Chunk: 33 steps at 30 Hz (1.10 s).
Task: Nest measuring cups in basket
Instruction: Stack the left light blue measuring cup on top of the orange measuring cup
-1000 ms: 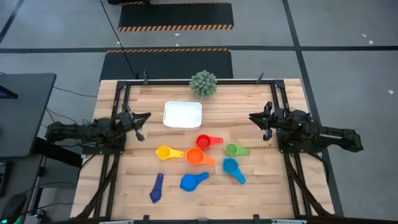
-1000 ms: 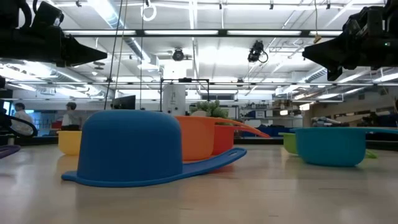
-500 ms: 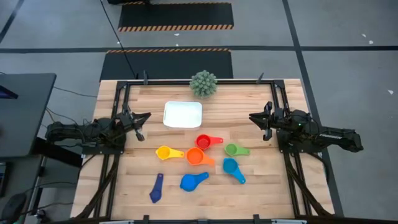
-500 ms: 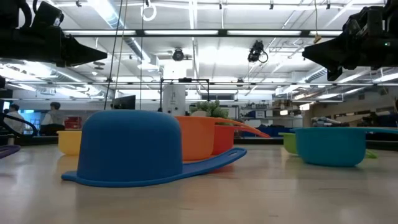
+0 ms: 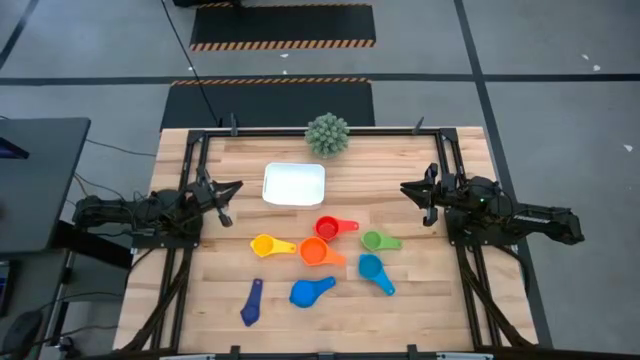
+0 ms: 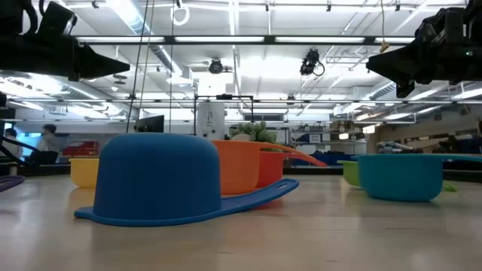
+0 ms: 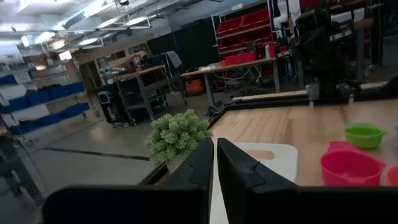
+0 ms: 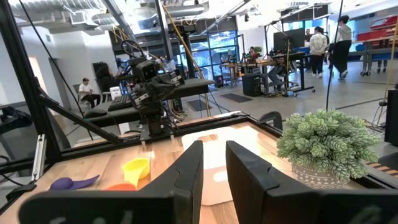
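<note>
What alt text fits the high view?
Seven cups lie loose on the table below an empty white basket: red, yellow, orange, green, light blue, blue, navy. Both arms wait at the sides.

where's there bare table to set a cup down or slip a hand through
Bare wood lies between the left gripper and the basket, between the basket and the right gripper, and along the near edge beside the navy cup. The middle is crowded: red, orange, yellow and green cups sit close together.
</note>
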### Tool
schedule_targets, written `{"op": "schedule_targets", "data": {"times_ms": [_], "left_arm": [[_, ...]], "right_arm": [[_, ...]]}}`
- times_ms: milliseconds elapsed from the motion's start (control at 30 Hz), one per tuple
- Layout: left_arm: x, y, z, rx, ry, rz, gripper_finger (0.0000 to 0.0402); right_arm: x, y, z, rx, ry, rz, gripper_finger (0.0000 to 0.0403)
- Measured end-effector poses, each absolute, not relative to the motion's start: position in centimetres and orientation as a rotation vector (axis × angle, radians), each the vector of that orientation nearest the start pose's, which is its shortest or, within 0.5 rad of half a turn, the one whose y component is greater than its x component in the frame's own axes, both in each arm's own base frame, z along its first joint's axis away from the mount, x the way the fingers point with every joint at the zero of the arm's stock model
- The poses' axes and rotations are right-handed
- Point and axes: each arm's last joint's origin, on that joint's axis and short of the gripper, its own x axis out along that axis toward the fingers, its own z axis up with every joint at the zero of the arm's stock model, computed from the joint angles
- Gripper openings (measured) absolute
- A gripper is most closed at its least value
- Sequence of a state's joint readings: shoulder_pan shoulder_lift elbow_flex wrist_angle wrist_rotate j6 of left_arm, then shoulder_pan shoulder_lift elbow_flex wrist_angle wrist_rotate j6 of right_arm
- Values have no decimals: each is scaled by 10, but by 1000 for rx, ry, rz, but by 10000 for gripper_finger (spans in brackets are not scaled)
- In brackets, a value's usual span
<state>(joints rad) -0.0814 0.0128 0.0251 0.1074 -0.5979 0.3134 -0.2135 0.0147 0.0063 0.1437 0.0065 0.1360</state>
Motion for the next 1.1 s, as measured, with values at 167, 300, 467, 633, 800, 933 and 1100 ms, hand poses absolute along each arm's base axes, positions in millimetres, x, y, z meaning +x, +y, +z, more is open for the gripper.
{"op": "schedule_targets", "data": {"times_ms": [167, 300, 467, 633, 800, 933, 1100], "left_arm": [[93, 8, 182, 106, -88, 473, 29], [93, 7, 183, -270, -187, 434, 29], [93, 7, 183, -657, -278, 396, 29], [92, 8, 188, -927, -387, 348, 29], [89, 9, 198, -1006, -506, 325, 29], [86, 9, 206, -964, -584, 315, 29], [84, 8, 211, -916, -611, 261, 29]], "right_arm": [[95, -21, 178, 121, -150, -210, 75], [95, -21, 178, 121, -150, -210, 75], [94, -23, 182, 86, -184, -287, 75], [90, -25, 195, 204, -360, -351, 75], [82, -29, 207, 627, -637, -434, 75], [80, -29, 210, 857, -735, -372, 75], [80, -29, 210, 958, -757, -315, 75]]}}
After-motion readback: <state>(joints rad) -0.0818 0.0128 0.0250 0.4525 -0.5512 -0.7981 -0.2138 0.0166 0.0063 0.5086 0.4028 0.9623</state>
